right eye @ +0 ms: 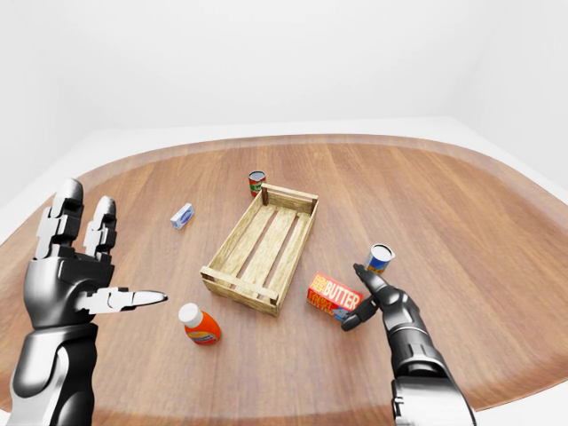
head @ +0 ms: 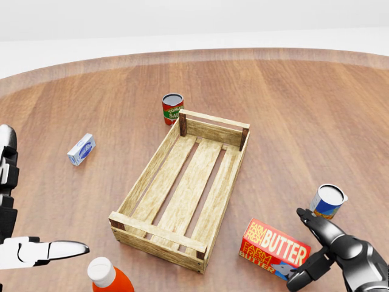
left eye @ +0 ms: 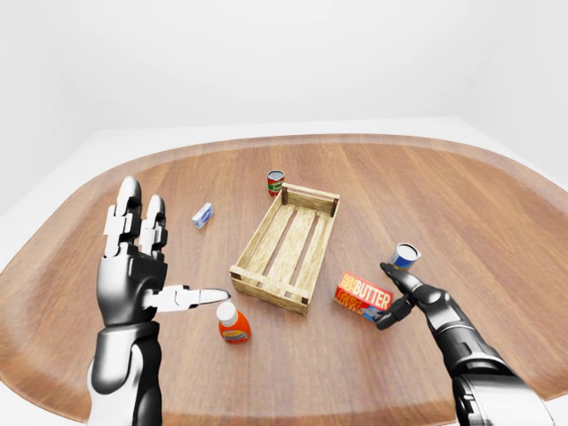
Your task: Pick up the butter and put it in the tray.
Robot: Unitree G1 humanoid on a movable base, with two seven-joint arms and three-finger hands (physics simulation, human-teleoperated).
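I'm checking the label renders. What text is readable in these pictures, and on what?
"FARM FRESH BUTTER": on the butter box's red top, beside the open right hand.
Red can: white lettering, too small to read.
Small blue-white box: print too small to read.
Blue can and orange bottle: no legible text.
Tray: unmarked.
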